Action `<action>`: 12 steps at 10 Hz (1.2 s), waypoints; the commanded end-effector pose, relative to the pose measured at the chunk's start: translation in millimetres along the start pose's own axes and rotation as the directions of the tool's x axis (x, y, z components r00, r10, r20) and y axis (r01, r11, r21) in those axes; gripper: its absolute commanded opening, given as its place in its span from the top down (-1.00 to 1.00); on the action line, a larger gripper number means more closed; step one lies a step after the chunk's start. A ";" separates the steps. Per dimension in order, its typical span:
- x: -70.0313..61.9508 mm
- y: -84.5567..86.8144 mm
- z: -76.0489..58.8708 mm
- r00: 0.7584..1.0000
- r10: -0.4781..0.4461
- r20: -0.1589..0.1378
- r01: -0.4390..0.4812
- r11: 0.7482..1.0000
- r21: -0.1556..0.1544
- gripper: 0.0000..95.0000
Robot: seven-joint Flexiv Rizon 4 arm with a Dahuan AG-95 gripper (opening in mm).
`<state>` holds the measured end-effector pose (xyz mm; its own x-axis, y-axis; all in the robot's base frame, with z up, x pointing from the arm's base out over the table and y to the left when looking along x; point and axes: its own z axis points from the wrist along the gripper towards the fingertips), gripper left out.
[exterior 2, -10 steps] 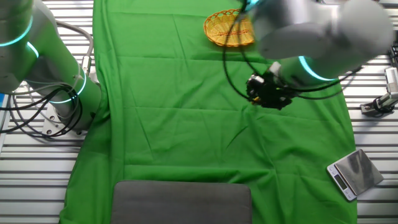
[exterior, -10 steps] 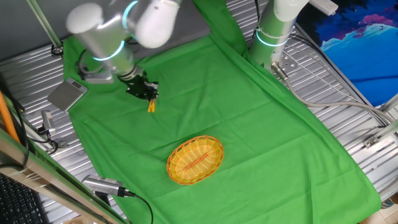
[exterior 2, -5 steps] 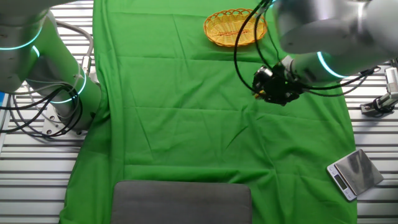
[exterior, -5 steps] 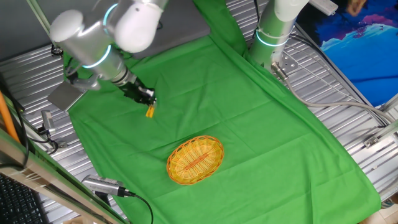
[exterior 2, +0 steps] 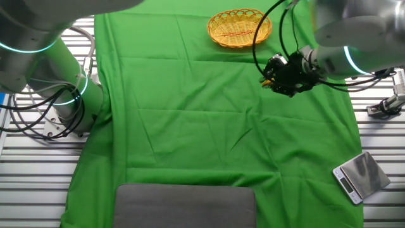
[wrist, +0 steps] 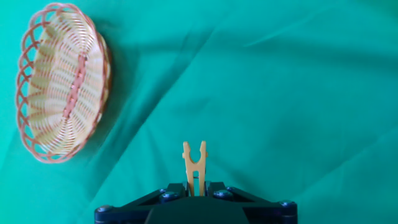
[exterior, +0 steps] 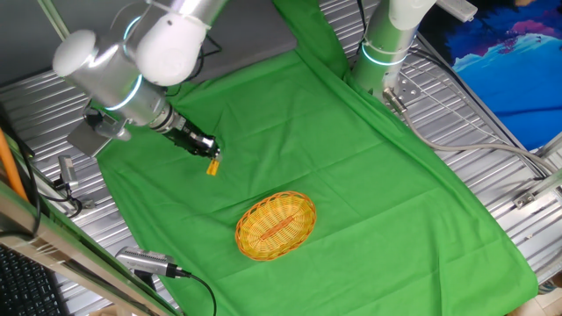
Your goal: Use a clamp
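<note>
Above the green cloth (exterior: 351,175), the gripper (wrist: 195,186) pinched the little yellow clamp (wrist: 194,164) by its back end, prongs poking out in front, likely so it could clip onto the basket (wrist: 59,81) lying well apart.

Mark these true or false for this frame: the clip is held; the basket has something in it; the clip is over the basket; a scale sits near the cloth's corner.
1. The end effector holds the small yellow-orange plastic clip. True.
2. The oval yellow wicker basket contains an object. False: it is empty.
3. The clip hangs directly over the basket. False: it is off to one side, above the green cloth.
4. A flat silver scale lies by a corner of the cloth. True.
</note>
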<state>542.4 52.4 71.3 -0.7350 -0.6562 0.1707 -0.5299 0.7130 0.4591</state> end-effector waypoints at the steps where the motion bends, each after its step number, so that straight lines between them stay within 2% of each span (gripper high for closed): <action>1: -3.6 1.3 0.8 0.991 -0.133 -0.008 0.134 0.991 0.027 1.00; 2: -6.4 1.7 1.5 0.983 -0.183 -0.012 0.183 0.983 0.025 1.00; 3: -12.7 2.8 2.9 0.963 -0.267 -0.027 0.268 0.963 0.024 1.00; 5: -19.7 4.3 4.7 0.939 -0.341 -0.036 0.341 0.940 0.013 1.00; 7: -25.5 5.8 6.1 0.919 -0.391 -0.042 0.391 0.920 -0.015 1.00; 10: -32.3 7.8 7.6 0.903 -0.426 -0.055 0.424 0.904 -0.044 1.00; 12: -32.3 7.9 7.5 0.901 -0.431 -0.058 0.428 0.902 -0.050 1.00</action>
<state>560.6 81.2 62.6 -0.4068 -0.9135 0.0077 -0.7708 0.3478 0.5338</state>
